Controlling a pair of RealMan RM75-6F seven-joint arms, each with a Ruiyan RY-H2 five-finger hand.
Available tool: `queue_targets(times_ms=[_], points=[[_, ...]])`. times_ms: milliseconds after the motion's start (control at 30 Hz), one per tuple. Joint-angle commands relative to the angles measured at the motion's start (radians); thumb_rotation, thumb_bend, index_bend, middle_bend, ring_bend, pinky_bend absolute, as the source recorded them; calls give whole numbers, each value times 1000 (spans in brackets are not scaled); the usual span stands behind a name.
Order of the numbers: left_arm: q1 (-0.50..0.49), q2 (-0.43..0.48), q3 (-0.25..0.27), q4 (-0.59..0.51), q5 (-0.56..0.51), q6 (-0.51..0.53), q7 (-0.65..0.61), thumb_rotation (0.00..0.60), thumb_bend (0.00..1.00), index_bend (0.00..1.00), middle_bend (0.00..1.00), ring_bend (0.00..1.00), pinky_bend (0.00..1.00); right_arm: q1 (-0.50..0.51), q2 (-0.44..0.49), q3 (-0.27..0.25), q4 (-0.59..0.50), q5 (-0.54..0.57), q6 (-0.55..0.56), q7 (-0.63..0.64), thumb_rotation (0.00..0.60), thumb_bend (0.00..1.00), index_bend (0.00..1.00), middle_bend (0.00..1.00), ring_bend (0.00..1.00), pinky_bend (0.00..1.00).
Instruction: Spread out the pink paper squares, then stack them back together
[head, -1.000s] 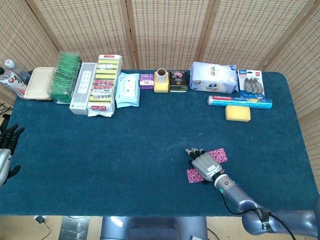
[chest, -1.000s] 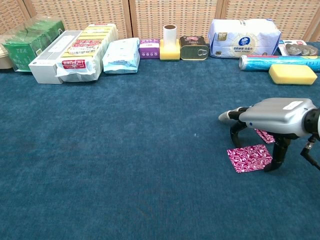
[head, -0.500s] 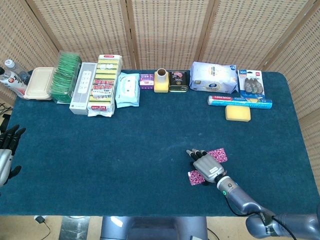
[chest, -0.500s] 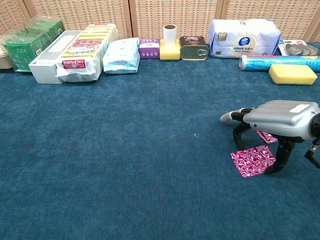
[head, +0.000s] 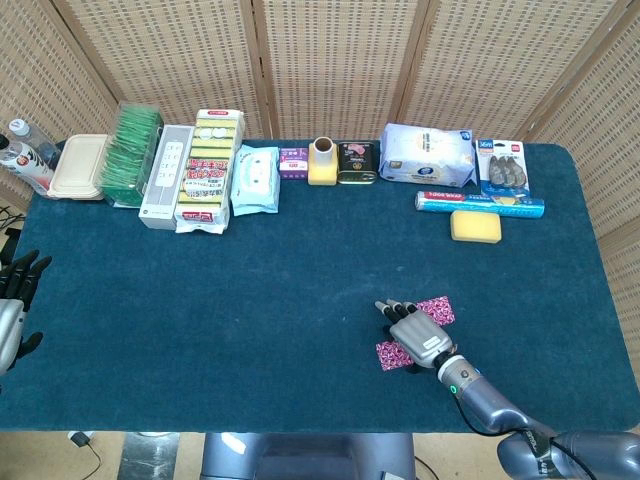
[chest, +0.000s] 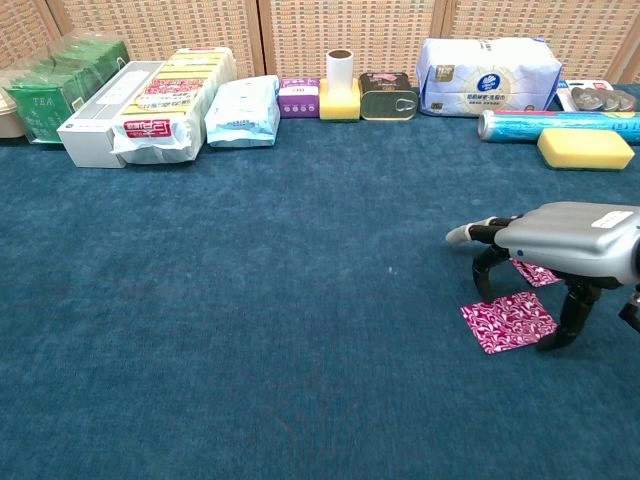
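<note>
Two pink patterned paper squares lie on the blue cloth. The near square (chest: 507, 322) (head: 391, 355) lies flat under my right hand (chest: 566, 238) (head: 416, 334). The hand arches over it, with one fingertip (chest: 486, 293) at its far edge and the thumb at its right edge. The far square (chest: 538, 273) (head: 439, 310) lies just behind, partly hidden by the hand. The two squares are apart. My left hand (head: 14, 300) hangs at the table's left edge, fingers spread, holding nothing.
A row of goods lines the far edge: green tea boxes (chest: 50, 90), a white box (chest: 105, 115), a pack of sponges, a wipes pack (chest: 242, 110), a yellow cup holder (chest: 340, 88), a tin (chest: 388, 95), a tissue pack (chest: 488, 72), a foil roll (chest: 555, 122) and a yellow sponge (chest: 585, 147).
My right hand has shifted a little to the right and toward me, and the near pink square has slid along with it. The left hand has barely moved.
</note>
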Motion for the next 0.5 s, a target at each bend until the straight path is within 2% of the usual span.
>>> queue_targets(times_ms=[33,500], points=[[0,0,0,1,0,0,0,600,86,0,0,0,78,-4,0,0,2,-4,-1,2,600,197,404,34,46,146],[0,0,0,-1,1,0,1,600,85,0,0,0,78,-18,-1,11,9,-22,-6,11,600,197,377,34,46,146]])
